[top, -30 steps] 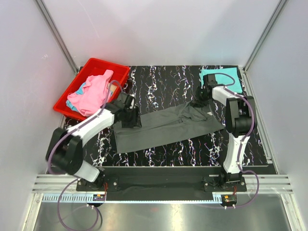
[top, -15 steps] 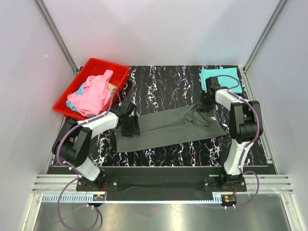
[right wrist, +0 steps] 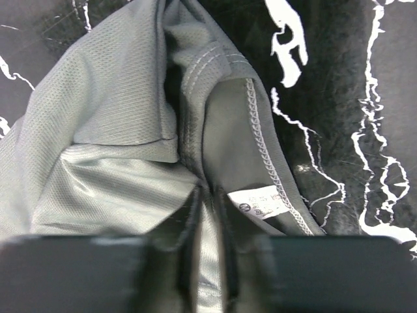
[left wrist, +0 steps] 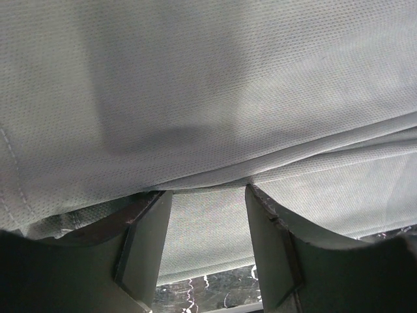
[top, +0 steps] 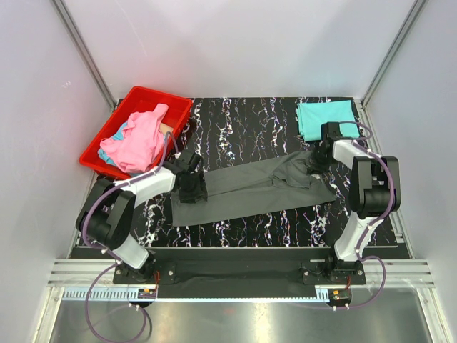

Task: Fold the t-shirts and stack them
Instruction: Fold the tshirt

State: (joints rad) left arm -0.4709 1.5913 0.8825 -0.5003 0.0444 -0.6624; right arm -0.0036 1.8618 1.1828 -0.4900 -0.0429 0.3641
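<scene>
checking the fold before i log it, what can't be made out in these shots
- top view: how many shirts lie under the pink shirt in the red bin; it covers them
- left wrist: tips of the left gripper, behind a grey shirt fold
- right wrist: print on the label, too small

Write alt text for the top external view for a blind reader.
A grey t-shirt lies stretched on the table between the left claw and right claw. A folded teal t-shirt sits back right, a red bin back left.
</scene>
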